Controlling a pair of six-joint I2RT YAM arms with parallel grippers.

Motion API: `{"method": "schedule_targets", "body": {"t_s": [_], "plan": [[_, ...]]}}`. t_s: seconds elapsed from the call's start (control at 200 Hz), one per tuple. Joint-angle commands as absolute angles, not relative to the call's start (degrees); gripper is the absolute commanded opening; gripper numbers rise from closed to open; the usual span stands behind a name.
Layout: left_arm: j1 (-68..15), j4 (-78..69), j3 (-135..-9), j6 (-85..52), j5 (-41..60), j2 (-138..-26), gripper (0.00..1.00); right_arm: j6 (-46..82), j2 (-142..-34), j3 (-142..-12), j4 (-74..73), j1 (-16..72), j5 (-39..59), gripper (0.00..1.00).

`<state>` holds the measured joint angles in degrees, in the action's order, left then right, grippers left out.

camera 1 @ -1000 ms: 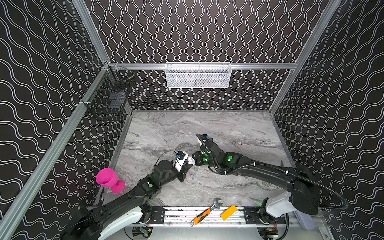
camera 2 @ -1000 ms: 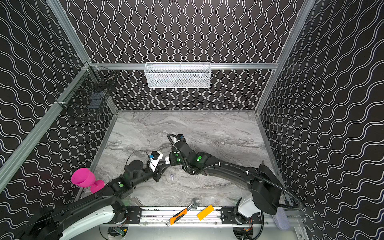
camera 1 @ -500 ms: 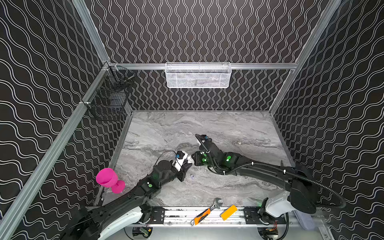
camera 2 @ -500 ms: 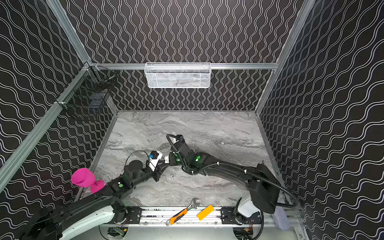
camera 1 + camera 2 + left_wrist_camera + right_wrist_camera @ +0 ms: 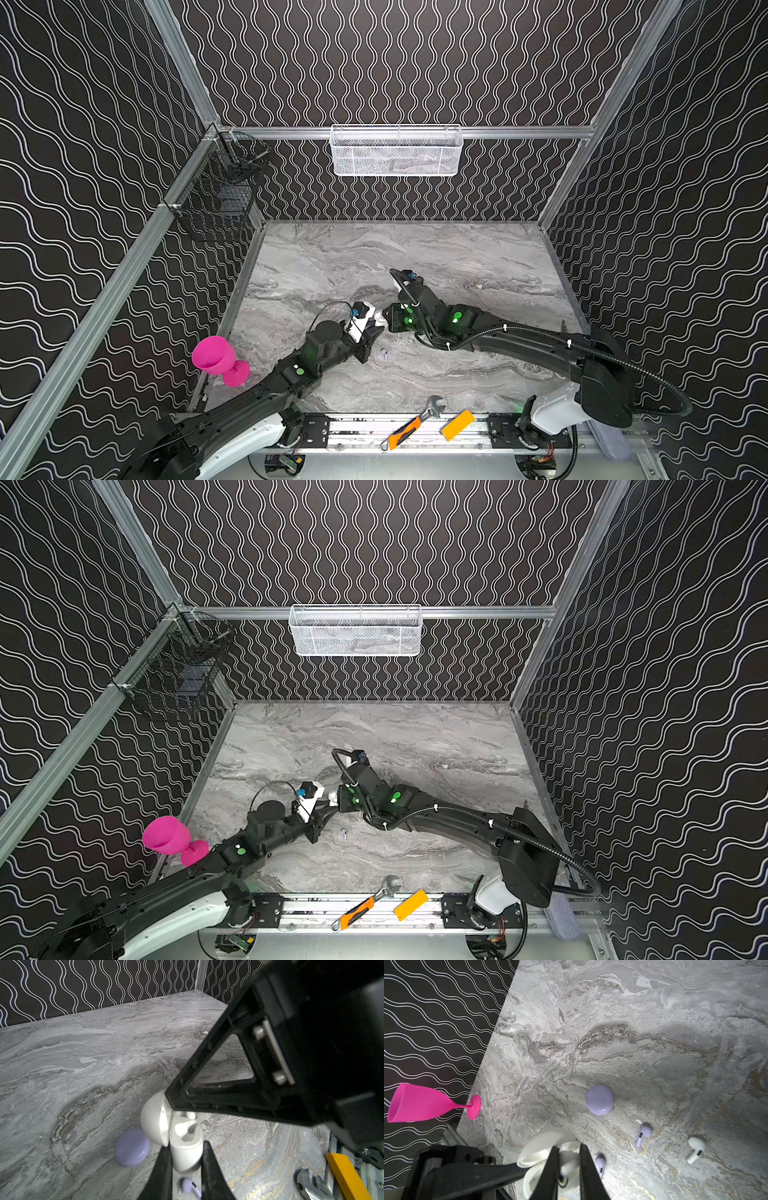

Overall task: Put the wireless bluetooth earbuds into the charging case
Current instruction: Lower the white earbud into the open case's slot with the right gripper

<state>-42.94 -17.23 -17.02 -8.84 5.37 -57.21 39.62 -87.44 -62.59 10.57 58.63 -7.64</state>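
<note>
left gripper (image 5: pixel 185 1148) clamped on open white case (image 5: pixel 182 1132), bracing it | right gripper (image 5: pixel 568 1147) pinching 1 white earbud (image 5: pixel 569 1164) above, for insertion

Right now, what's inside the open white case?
One hollow slot in the white case looks empty. The right gripper pinches a white earbud right over the case, and it hides the other slot.

Black walls (image 5: pixel 415 62) are patterned with white wavy lines; the tabletop (image 5: pixel 415 257) is veined in grey marble — a goblet (image 5: pixel 214 357) is coloured magenta, and a lavender case (image 5: pixel 600 1099) and a white case (image 5: pixel 185 1147) are seen.
</note>
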Motion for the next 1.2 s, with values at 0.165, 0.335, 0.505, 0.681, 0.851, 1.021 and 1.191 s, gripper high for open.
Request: {"method": "schedule_targets", "body": {"t_s": [0.165, 0.335, 0.505, 0.681, 0.851, 1.021, 1.191], "plan": [[-42.98, -18.99, -16.97, -8.29, 5.11, -57.13, 0.02, 40.29, -87.25, -62.58, 10.46, 59.4, -6.6, 0.12], [-42.98, -19.04, -17.05, -8.31, 4.85, -57.2, 0.02, 40.39, -87.1, -62.5, 10.72, 59.83, -6.33, 0.12], [-42.98, -18.99, -17.04, -8.35, 4.67, -57.23, 0.02, 40.43, -87.14, -62.5, 10.99, 60.21, -6.17, 0.13], [-42.98, -19.12, -17.05, -8.27, 4.83, -57.32, 0.02, 40.28, -87.18, -62.5, 11.25, 60.21, -6.59, 0.16], [-42.98, -19.0, -16.98, -8.27, 4.84, -57.3, 0.02, 40.08, -87.14, -62.84, 11.47, 60.22, -7.07, 0.19], [-42.98, -19.02, -17.03, -8.26, 4.91, -57.22, 0.02, 39.72, -87.01, -63.1, 11.76, 60.21, -7.59, 0.2], [-42.98, -19.07, -17.05, -8.26, 5.01, -57.3, 0.02, 39.47, -86.84, -63.43, 12.17, 60.21, -8.1, 0.23]]}}
